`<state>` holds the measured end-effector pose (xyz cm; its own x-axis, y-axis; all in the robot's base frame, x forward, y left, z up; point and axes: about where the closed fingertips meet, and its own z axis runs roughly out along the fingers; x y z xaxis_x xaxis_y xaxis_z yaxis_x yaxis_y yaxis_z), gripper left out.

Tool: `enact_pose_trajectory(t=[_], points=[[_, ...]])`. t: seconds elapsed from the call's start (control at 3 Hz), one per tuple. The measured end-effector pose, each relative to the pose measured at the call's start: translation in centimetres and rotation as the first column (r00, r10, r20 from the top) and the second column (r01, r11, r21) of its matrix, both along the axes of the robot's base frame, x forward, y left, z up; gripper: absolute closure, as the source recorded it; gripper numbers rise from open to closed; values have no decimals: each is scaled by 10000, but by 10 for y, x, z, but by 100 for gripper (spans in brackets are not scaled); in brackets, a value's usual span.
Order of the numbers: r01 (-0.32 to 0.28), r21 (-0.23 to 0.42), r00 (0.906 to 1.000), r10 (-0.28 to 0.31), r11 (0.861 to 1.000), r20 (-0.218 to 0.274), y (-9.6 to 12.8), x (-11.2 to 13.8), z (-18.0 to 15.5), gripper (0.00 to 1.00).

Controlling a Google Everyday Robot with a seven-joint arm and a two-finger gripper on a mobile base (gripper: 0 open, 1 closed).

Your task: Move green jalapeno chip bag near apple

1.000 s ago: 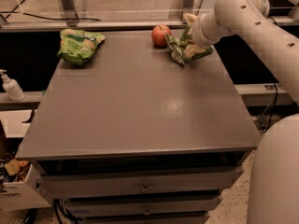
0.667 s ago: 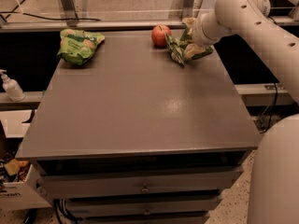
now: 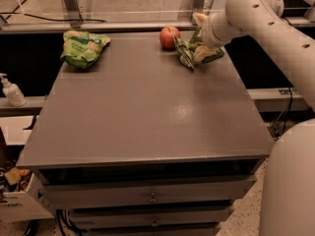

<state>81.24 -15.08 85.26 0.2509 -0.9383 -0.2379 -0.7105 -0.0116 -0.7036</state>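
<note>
Your tool (image 3: 201,32) is at far right, over the green jalapeno chip bag (image 3: 193,54); bag's on the bench (image 3: 147,117), just right of the apple (image 3: 169,37); can't tell if tool's gripping; move looks approx done, only retreat left.

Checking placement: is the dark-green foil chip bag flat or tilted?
Tilted: the dark-green foil chip bag leans on edge beside the red apple, gripper at its top.
</note>
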Motion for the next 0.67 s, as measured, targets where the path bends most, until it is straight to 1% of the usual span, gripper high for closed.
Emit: enact_pose_trajectory(t=[0.33,0.67], points=[[-1,0,10000,1,10000,-1,0,0,2,0],[-1,0,10000,1,10000,-2,0,0,3,18]])
